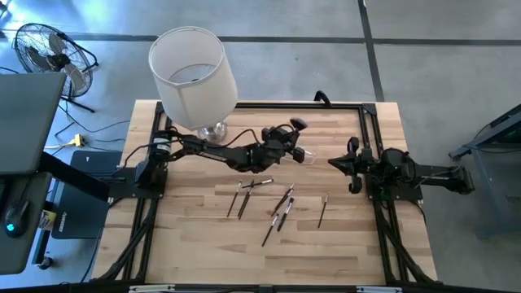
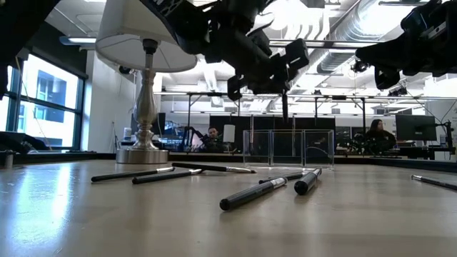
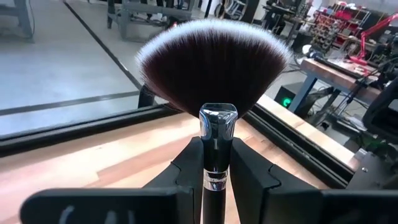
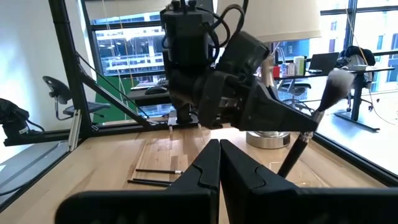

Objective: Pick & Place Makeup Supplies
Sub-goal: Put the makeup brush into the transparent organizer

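Observation:
My left gripper (image 1: 286, 143) hangs over the middle of the table, shut on a black makeup brush (image 4: 305, 142) with a fluffy, white-tipped head (image 3: 212, 62). The brush's lower end (image 2: 284, 108) hangs just above a clear plastic holder (image 2: 287, 148) standing on the table. Several thin brushes and pencils (image 1: 269, 203) lie flat on the wood nearer the front edge, with one more lying apart (image 1: 323, 210). My right gripper (image 4: 218, 163) (image 1: 336, 163) waits, shut, to the right of the holder. My left gripper pinches the brush between its two fingers (image 3: 186, 168) on the shiny metal ferrule just below the bristles. The fingers lie across the ferrule. The brush is lifted clear and steeply tilted, with its head (image 4: 339, 82) up and its handle end (image 2: 284, 108) down.
A table lamp with a white shade (image 1: 194, 75) stands at the far left part of the table, its base (image 2: 143, 153) behind the lying brushes. A black frame (image 1: 368, 122) runs along the table's sides. People sit in the room behind (image 2: 373, 135).

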Available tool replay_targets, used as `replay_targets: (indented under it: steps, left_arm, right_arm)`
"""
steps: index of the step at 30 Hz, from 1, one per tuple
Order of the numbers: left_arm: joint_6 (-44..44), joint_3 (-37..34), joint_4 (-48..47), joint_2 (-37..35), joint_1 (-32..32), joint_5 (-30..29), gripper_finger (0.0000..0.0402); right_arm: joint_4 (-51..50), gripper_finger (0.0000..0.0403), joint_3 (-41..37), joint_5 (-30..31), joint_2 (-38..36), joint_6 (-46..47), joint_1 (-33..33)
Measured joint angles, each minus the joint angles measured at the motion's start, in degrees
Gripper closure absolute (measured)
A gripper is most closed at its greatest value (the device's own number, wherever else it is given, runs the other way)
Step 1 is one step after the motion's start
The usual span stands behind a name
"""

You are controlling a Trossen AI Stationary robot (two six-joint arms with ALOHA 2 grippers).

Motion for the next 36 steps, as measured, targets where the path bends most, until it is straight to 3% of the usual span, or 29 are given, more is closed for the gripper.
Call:
replay_targets:
  steps: [36]
  left_arm:
    - [5.2,0.0,-1.6,0.0,2.7,4.3,0.0343]
  right_arm:
    - [0.0,0.0402,0.0,0.0,0.0,0.0,0.0]
